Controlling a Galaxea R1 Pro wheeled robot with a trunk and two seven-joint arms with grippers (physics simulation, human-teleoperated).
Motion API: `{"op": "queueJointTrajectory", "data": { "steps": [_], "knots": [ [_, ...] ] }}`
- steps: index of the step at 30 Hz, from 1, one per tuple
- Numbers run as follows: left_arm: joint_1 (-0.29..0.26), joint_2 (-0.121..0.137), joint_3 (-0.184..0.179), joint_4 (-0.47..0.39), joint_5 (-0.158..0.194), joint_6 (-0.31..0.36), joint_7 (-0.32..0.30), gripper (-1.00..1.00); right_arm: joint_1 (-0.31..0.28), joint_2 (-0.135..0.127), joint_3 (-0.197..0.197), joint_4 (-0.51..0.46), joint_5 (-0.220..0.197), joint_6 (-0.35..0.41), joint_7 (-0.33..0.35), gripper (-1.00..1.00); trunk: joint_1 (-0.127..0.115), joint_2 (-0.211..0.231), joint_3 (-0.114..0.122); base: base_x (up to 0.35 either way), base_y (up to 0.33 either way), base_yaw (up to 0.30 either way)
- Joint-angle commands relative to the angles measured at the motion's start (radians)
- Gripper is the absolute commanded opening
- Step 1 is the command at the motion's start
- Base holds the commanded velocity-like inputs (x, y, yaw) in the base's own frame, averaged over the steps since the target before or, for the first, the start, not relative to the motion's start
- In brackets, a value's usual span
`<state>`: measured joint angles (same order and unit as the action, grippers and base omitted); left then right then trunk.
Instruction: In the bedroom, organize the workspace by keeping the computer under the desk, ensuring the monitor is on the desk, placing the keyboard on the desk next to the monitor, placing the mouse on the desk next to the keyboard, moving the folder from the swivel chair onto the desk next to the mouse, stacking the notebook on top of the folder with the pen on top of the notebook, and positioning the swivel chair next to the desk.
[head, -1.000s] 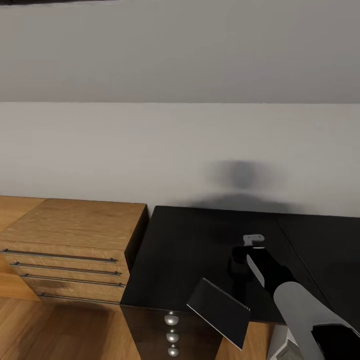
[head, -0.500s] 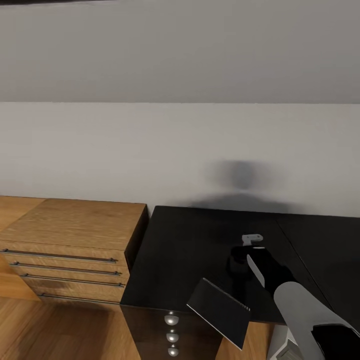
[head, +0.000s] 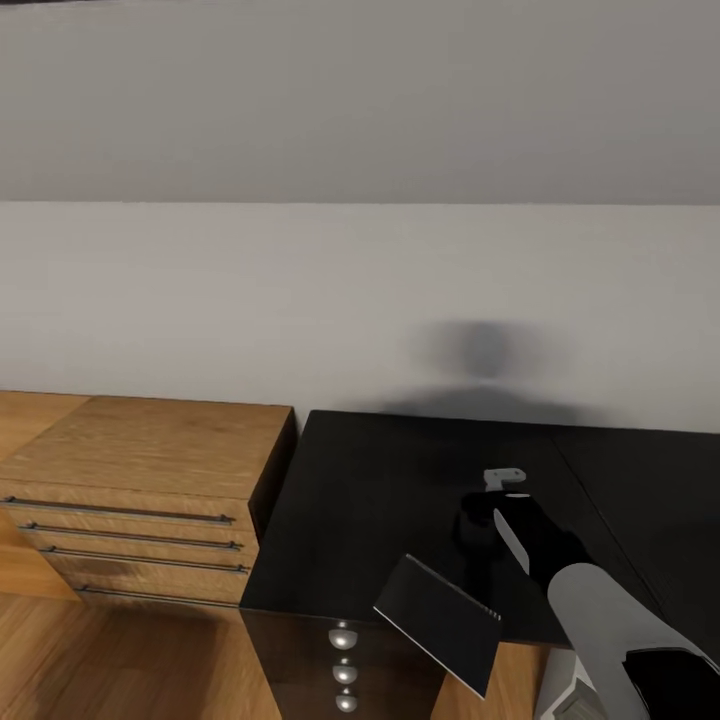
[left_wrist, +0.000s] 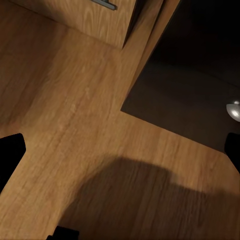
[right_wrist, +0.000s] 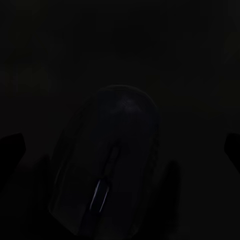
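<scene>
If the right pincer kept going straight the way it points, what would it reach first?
Most likely the mouse, which lies dead ahead between the pincer's spread fingertips, resting on the black desk. The wrist view is too dark to judge the gap.

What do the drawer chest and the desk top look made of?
Drawer chest: light wood or wood veneer, with visible grain and a matte look, plus thin metal bar handles. Desk top: plain black, smooth, faintly glossy, probably laminate or painted board.
</scene>
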<state>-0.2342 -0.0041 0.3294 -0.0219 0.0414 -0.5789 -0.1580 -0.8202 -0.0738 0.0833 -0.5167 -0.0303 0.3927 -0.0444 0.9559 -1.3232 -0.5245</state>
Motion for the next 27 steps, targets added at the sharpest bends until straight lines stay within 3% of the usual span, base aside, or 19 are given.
{"op": "queueJointTrajectory", "data": {
  "steps": [1, 11, 18, 27],
  "knots": [
    [0.0, 0.0, 0.008, 0.0, 0.005, -0.001, -0.01, 1.0, 0.0, -0.001, 0.008, -0.002, -0.003, 0.006, -0.005, 1.0, 0.004, -0.008, -0.004, 0.0, 0.0, 0.0],
    [0.0, 0.001, 0.008, 0.0, 0.005, 0.0, -0.011, 1.0, 0.0, 0.0, 0.009, -0.001, -0.003, 0.008, -0.005, 1.0, 0.012, -0.022, -0.01, 0.0, 0.0, 0.0],
    [0.0, 0.001, 0.008, 0.0, 0.005, -0.001, -0.009, 1.0, 0.0, 0.0, 0.009, 0.0, -0.003, 0.008, -0.004, 1.0, 0.038, -0.071, -0.032, 0.0, 0.0, 0.0],
    [0.0, 0.001, 0.007, 0.0, 0.005, 0.0, -0.009, 1.0, 0.0, -0.001, 0.009, 0.0, -0.002, 0.008, -0.003, 1.0, 0.038, -0.071, -0.032, 0.0, 0.0, 0.0]
  ]
}}
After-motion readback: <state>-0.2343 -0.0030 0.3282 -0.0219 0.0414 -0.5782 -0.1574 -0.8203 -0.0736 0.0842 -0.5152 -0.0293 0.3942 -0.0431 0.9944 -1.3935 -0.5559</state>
